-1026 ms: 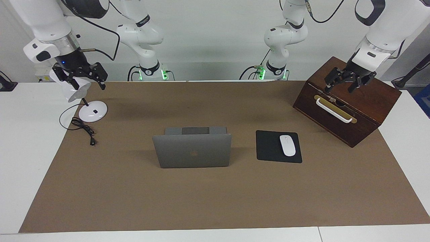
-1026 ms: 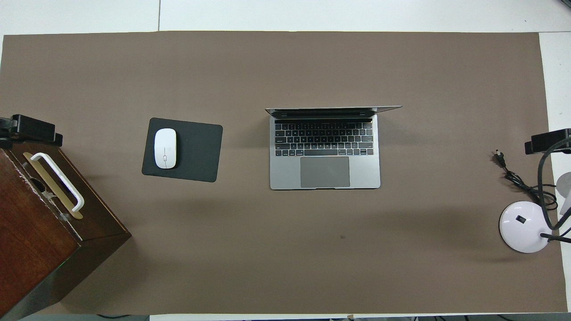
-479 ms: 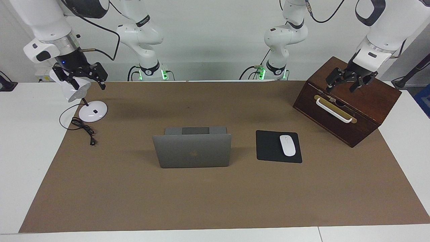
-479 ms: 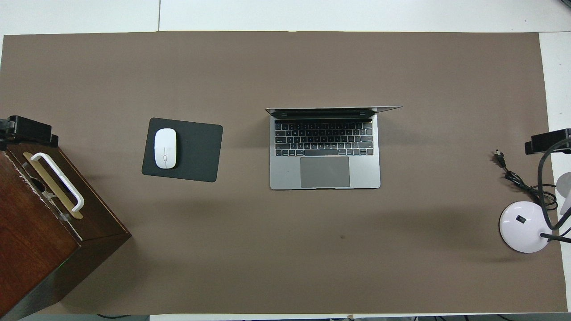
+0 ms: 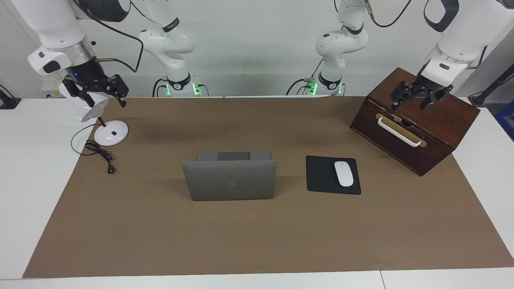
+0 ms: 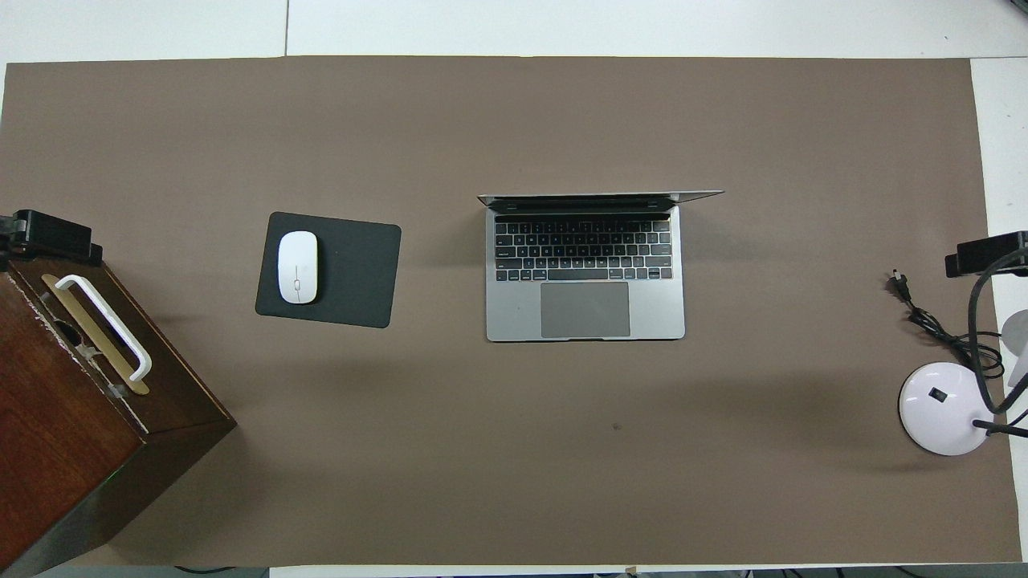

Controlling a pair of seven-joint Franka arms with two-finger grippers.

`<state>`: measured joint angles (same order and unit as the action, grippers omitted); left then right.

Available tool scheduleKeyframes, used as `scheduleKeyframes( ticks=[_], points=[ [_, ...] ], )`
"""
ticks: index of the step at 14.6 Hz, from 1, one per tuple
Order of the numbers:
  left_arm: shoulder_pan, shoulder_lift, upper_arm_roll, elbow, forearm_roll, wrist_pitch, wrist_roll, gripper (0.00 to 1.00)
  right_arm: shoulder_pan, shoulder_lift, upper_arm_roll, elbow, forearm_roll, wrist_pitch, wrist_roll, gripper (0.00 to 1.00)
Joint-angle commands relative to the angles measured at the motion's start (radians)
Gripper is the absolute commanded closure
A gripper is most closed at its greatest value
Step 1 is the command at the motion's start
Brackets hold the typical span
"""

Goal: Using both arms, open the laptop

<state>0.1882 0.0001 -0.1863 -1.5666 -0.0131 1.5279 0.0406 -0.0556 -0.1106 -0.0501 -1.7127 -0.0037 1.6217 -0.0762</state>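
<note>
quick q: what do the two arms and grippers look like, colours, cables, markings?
Both arms, left arm and right arm, have glossy white rounded shells, dark grey joint bands and silver wrist rings. The left gripper and right gripper are small, black, linkage-fingered. Black cables loop along the arms; green lights glow at both bases.

Bright, even light and clear pictures.
Soft grey shadows lie on the brown mat (image 5: 257, 224) beside the laptop (image 5: 229, 179) and the wooden box (image 6: 72, 417). No glare, no blur.
</note>
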Motion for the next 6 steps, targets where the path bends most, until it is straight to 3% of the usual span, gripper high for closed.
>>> scheduleKeyframes(
  ticks=[1, 6],
  points=[
    [-0.009, -0.008, 0.001, -0.009, 0.028, -0.008, -0.008, 0.00, -0.013, -0.024, 0.009, -0.033, 0.001, 0.027, 0.000, 0.00],
    [-0.009, -0.008, 0.001, -0.009, 0.028, -0.008, -0.008, 0.00, -0.006, -0.024, 0.009, -0.035, 0.001, 0.027, 0.000, 0.00]
  ],
)
